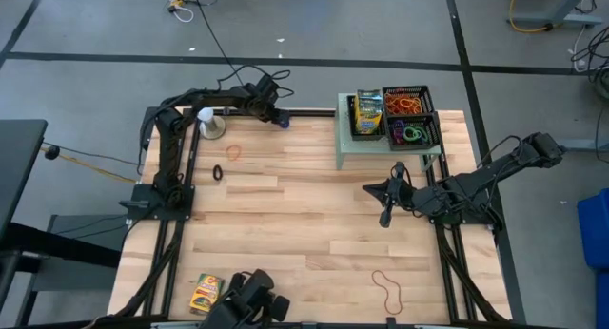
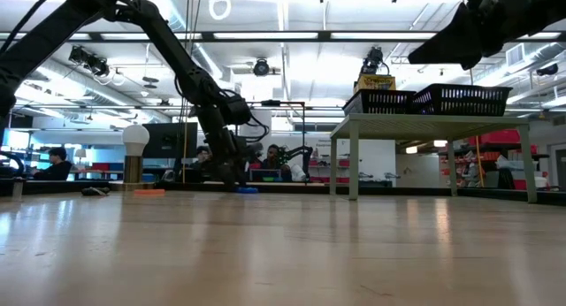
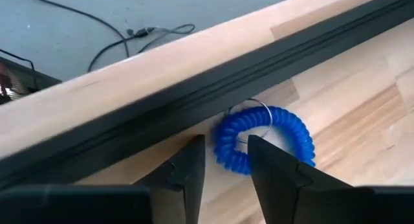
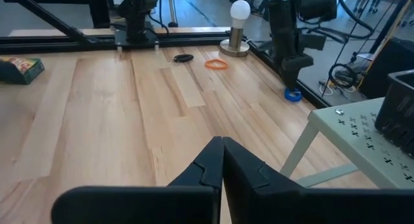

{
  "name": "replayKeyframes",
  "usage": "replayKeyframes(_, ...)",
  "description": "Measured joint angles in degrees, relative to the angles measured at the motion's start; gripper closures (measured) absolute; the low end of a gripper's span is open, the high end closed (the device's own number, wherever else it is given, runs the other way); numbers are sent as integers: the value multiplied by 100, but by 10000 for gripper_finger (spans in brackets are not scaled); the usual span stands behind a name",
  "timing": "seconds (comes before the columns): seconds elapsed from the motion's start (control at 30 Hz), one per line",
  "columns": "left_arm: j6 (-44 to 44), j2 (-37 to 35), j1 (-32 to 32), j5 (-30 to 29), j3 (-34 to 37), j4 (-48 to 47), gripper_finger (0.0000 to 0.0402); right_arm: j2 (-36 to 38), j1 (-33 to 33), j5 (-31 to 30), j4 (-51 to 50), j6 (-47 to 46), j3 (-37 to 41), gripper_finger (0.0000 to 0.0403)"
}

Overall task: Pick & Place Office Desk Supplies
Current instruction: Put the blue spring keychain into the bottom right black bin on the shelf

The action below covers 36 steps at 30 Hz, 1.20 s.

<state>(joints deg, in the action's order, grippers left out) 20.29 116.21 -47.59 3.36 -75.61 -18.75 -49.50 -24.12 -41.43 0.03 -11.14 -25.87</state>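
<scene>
A blue coiled band (image 3: 278,130) lies on the wood close to the black rail (image 3: 194,101) at the table's far edge; it also shows in the high view (image 1: 284,125) and in the right wrist view (image 4: 293,94). My left gripper (image 3: 226,141) slants down over it, open, with one finger on each side of the coil's near part. My right gripper (image 4: 222,146) hangs shut and empty above the table's right half (image 1: 369,188). Flat on the wood lie an orange band (image 1: 233,151), a black band (image 1: 218,173) and a large reddish loop (image 1: 386,291). A crayon box (image 1: 206,293) lies near the front edge. My left gripper has its two fingers (image 3: 272,166) astride the near part (image 3: 226,153) of the blue coil, slanting down from the table's left side. Whether either finger touches the coil, I cannot tell. The coil lies flat on the wood.
A small green table (image 1: 390,150) at the far right carries black baskets (image 1: 411,103) of bands and crayon boxes (image 1: 367,112). A white ball on a stand (image 1: 210,125) sits close to my left gripper. Black rails frame the tabletop.
</scene>
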Motion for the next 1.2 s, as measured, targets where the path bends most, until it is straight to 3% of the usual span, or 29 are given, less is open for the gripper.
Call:
replayKeyframes(0.2, -203, 47, 1, -108, -7, 25, 285, 0, -2, 2, 33, 2, 0, 390)
replayKeyframes(0.47, -722, 21, 52, -161, -13, -29, 387, 0, -2, 2, 41, 4, 0, 390)
replayKeyframes(0.77, -1358, -1025, 397, -579, 223, -488, 390, 0, -2, 4, 88, -16, 2, 390)
replayKeyframes(1.03, -824, -2360, 1390, -667, 2216, 1772, 390, 0, -2, 18, 374, -28, 2, 390)
replayKeyframes(1.2, 56, -2852, 2395, -1189, 3816, 4285, 388, -1, -2, 53, 498, -336, 2, 390)
